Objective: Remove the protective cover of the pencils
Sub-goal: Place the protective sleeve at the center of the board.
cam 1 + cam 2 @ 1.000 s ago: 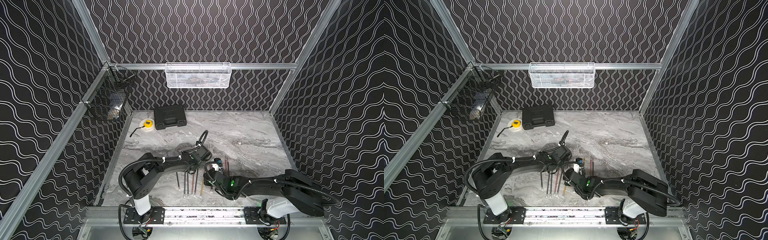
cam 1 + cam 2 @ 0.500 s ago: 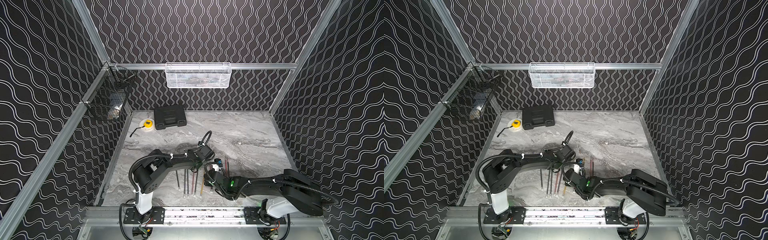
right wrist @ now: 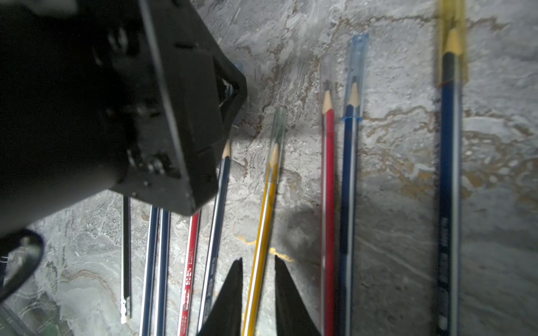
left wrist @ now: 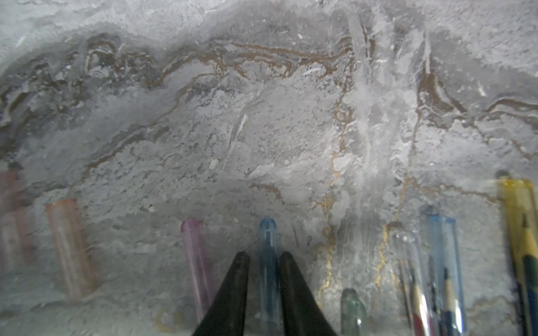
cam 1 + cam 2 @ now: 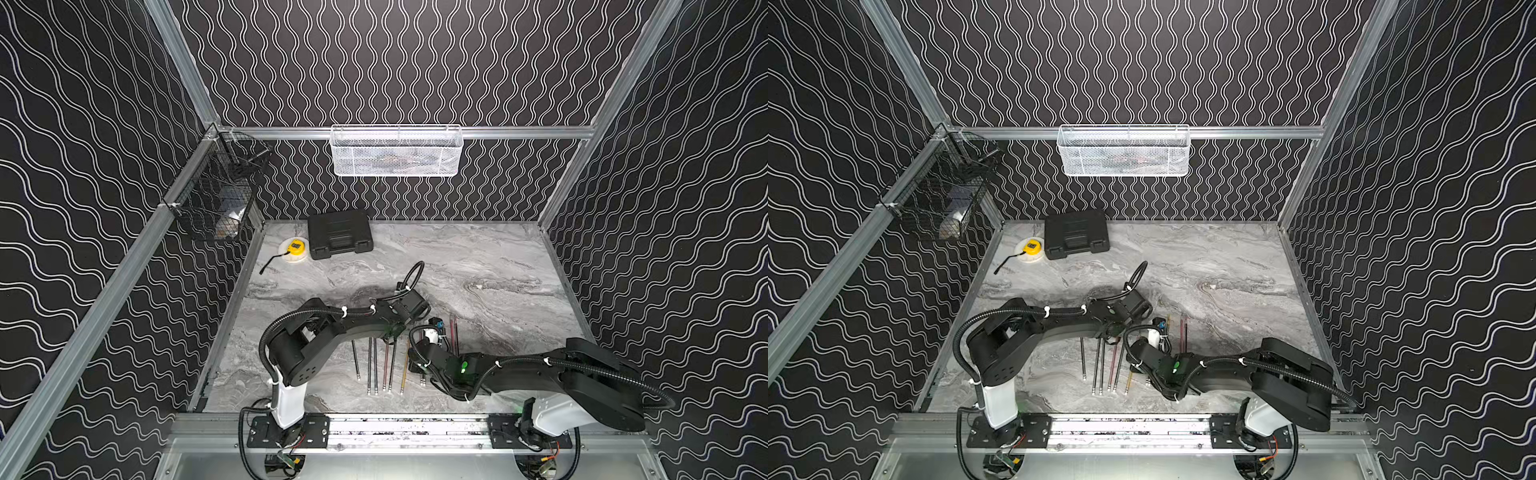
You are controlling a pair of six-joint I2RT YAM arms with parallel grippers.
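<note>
Pencils (image 3: 262, 229) beneath both arms (image 5: 361, 328), seemingly low-stretched

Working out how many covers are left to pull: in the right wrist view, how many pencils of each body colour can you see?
Blue pencils: 5
Red pencils: 2
Yellow pencil: 1
Black pencil: 1
Total: 9

Black wavy-lined walls (image 5: 395, 62), grey marble floor (image 5: 478, 257), aluminium rails (image 5: 519, 133).
</note>
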